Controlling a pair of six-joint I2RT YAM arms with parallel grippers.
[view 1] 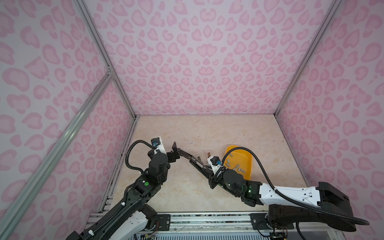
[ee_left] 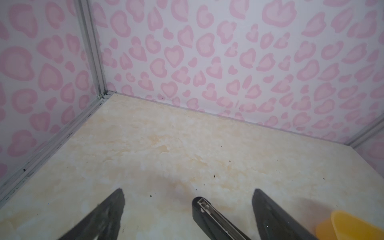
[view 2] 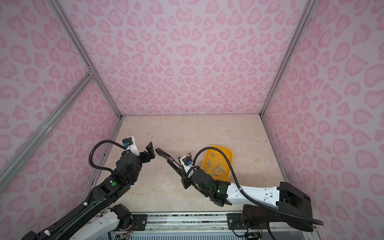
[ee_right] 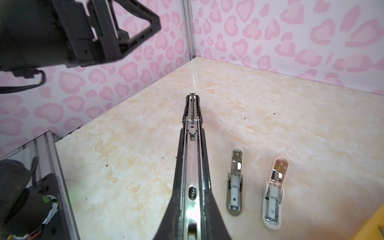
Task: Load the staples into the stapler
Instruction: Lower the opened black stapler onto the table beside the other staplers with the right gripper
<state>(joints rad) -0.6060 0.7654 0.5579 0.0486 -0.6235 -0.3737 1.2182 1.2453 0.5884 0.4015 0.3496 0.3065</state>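
Clenching the black stapler (ee_right: 191,135), the right claw (ee_right: 191,193) faces the splayed left claw (ee_left: 188,194).

No legible text, no labels or brands, no numbers, nothing readable on the stapler (ee_right: 191,176)

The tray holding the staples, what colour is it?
Plain orange-yellow. The tray shows best in a top view.

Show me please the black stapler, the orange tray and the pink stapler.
black stapler (ee_right: 192,166): right wrist view, on its metal rail.
orange tray (view 1: 244,160): a top view, on its bare floor.
pink stapler (ee_right: 274,193): right wrist view, on its middle.
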